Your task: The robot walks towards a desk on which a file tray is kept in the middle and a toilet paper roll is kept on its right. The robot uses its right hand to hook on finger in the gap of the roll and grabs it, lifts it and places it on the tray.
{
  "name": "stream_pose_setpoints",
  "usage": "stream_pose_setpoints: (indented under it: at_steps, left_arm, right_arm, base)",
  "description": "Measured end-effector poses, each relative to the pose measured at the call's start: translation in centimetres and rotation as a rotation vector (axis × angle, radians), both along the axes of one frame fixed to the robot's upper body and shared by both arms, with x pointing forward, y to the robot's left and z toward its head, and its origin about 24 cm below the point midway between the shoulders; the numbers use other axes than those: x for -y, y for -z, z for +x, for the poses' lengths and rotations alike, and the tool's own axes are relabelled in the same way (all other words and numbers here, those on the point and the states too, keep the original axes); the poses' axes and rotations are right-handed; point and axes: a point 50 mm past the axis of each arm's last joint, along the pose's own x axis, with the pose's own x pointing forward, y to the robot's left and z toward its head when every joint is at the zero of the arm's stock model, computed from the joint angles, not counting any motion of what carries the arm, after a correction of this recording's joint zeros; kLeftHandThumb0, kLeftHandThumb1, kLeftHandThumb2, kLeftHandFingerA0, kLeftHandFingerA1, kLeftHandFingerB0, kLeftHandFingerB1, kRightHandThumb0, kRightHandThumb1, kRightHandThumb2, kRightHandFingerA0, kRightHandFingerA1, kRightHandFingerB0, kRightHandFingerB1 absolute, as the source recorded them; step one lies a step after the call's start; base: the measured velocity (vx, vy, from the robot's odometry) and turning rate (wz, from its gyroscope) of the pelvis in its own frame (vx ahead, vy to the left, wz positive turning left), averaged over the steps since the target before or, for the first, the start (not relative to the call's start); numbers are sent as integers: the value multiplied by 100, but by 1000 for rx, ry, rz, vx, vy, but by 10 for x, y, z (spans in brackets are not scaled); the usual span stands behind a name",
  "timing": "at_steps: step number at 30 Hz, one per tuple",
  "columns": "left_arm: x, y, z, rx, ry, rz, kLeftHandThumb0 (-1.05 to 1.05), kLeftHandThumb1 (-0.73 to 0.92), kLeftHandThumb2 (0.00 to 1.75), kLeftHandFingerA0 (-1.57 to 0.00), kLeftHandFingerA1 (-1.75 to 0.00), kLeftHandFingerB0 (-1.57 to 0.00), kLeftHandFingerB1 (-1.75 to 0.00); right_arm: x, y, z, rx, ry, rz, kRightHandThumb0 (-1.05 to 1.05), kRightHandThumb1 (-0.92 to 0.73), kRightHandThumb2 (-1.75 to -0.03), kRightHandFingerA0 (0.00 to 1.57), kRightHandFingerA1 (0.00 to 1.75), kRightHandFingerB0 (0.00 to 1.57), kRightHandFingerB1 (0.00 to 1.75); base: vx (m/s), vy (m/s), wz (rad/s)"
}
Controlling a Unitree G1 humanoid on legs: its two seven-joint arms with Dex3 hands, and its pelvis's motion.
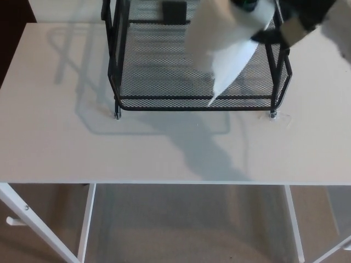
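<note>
My right robot hand (pixel 300 13) is clamped on one toilet paper roll (pixel 222 33). I count one file tray (pixel 192 103) and one desk (pixel 55 142).

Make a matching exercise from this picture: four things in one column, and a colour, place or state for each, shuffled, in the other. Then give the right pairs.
Things
1. toilet paper roll
2. file tray
3. desk
4. right hand

States
A. black mesh, standing on the desk
B. white and flat, bearing the tray
C. held up over the tray, a loose tail of paper hanging down
D. black, at the picture's upper right, shut on the roll

Pairs: 1-C, 2-A, 3-B, 4-D
</note>
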Motion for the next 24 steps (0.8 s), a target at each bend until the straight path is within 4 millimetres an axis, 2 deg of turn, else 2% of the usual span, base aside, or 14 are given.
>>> stream_pose_setpoints:
  at_steps: [1,2,4,8,9,10,12,14,15,17,19,20,22,24]
  left_arm:
    - [0,0,0,-2,0,0,-72,86,66,-48,-71,-22,-55]
    - [0,0,-1,-2,-4,-1,-72,86,66,-48,-71,-22,-55]
    - [0,1,-1,-3,-10,-3,-71,86,66,-48,-73,-23,-54]
    - [0,1,0,-4,-11,-3,-71,86,66,-52,-72,-24,-54]
    - [0,1,-1,-6,-13,-3,-71,86,66,-48,-71,-24,-53]
    - [0,1,-1,-6,-13,-2,-71,86,66,-48,-71,-24,-53]
    - [0,1,0,-4,-9,0,-71,86,66,-53,-73,-24,-55]
    - [0,0,0,-2,-3,3,-71,86,66,-53,-73,-24,-55]
    - [0,0,0,-2,-2,4,-71,87,66,-51,-71,-25,-54]
    - [0,0,0,-4,3,6,-70,86,65,-55,-70,-25,-55]
    - [0,0,0,-7,4,7,-70,86,65,-55,-70,-25,-55]
    - [0,0,-1,-8,2,6,-71,86,66,-59,-67,-25,-53]
    - [0,0,-1,-10,4,7,-71,85,65,-67,-69,-25,-55]
    - [0,0,-1,-11,5,7,-71,86,66,-66,-66,-24,-54]
  right_arm:
    - [-1,3,1,-10,2,-11,-30,-69,-62,75,164,81,105]
    - [-1,6,2,-18,6,-17,-30,-69,-62,75,164,81,105]
    - [-2,9,3,-25,7,-32,-31,-63,-62,78,162,87,88]
    - [-3,10,3,-25,1,-46,-28,-63,-63,82,163,87,94]
    - [-3,11,3,-28,2,-47,-27,-63,-65,83,152,89,82]
    - [-3,12,4,-30,4,-47,-27,-63,-65,83,152,89,82]
    - [-1,13,4,-37,10,-48,-27,-71,-65,74,149,73,50]
    - [-1,13,5,-39,10,-51,-27,-71,-65,74,149,73,50]
    - [-1,14,5,-42,9,-54,-33,-69,-60,78,125,46,36]
    - [0,13,5,-45,8,-62,-43,-65,-60,80,103,28,35]
    - [-1,11,5,-51,5,-78,-43,-65,-60,80,103,28,35]
    - [-2,10,5,-55,3,-83,-47,-64,-60,79,97,21,33]
    - [-3,5,5,-62,9,-94,-49,-62,-59,82,90,20,34]
    - [-3,0,6,-61,12,-97,-51,-63,-59,80,90,16,35]
  base:
    - [0,0,0]
    - [0,0,0]
    - [0,0,0]
    - [0,0,0]
    - [0,0,0]
    - [0,0,0]
    - [0,0,0]
    - [0,0,0]
    - [0,0,0]
    - [0,0,0]
    - [0,0,0]
    - [0,0,0]
    - [0,0,0]
    - [0,0,0]
